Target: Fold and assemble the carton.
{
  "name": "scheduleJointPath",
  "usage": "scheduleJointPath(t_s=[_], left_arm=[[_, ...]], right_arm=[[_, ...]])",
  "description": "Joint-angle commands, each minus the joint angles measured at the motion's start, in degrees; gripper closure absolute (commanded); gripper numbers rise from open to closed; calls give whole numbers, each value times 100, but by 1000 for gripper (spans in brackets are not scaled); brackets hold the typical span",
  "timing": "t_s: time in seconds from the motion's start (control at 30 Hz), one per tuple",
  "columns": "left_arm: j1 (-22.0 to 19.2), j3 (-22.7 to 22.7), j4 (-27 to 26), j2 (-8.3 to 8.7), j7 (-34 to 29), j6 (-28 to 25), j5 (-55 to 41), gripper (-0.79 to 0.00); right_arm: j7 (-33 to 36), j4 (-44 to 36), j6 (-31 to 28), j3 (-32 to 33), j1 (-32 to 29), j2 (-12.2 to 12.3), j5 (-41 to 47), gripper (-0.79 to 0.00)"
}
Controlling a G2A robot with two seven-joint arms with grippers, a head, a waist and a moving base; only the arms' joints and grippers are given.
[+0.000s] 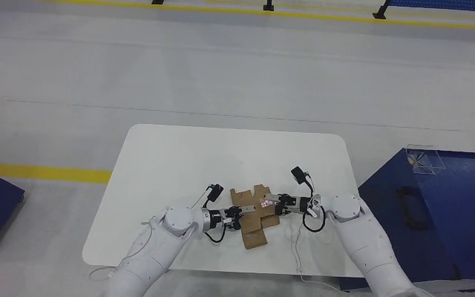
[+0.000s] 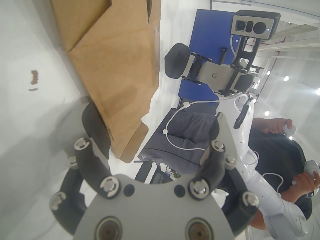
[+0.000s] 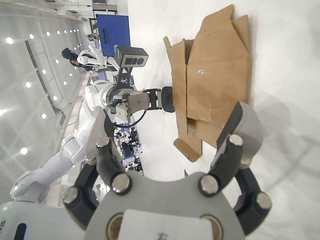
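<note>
A brown carton [image 1: 252, 215], partly folded with loose flaps, lies on the white table [image 1: 185, 156] near its front edge, between my two arms. My left gripper [image 1: 236, 214] is open at the carton's left side. In the left wrist view one of its fingers [image 2: 96, 128] sits against the carton [image 2: 112, 63] edge, the other stands well apart. My right gripper [image 1: 276, 203] is open at the carton's right side. In the right wrist view one finger [image 3: 237, 121] rests by a corner of the carton [image 3: 215, 76], and the left arm's pad touches the far edge.
A blue cabinet [image 1: 423, 215] stands beside the table's right end, with a clear holder [image 1: 424, 158] on it. A small brown scrap [image 2: 33, 77] lies on the table near the carton. The back half of the table is bare.
</note>
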Motion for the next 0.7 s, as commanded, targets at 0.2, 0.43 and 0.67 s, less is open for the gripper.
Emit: scheduleJointPath(t_s=[0.2, 0.43, 0.67], left_arm=[[-195, 99, 538, -154, 32, -273, -133, -105], [-377, 210, 974, -306, 50, -275, -172, 0], [-550, 264, 1349, -453, 3, -388, -273, 0]], right_arm=[[130, 496, -161, -129, 227, -67, 351, -785], [208, 776, -393, -20, 364, -51, 706, -785], [-62, 913, -505, 378, 441, 171, 506, -785]])
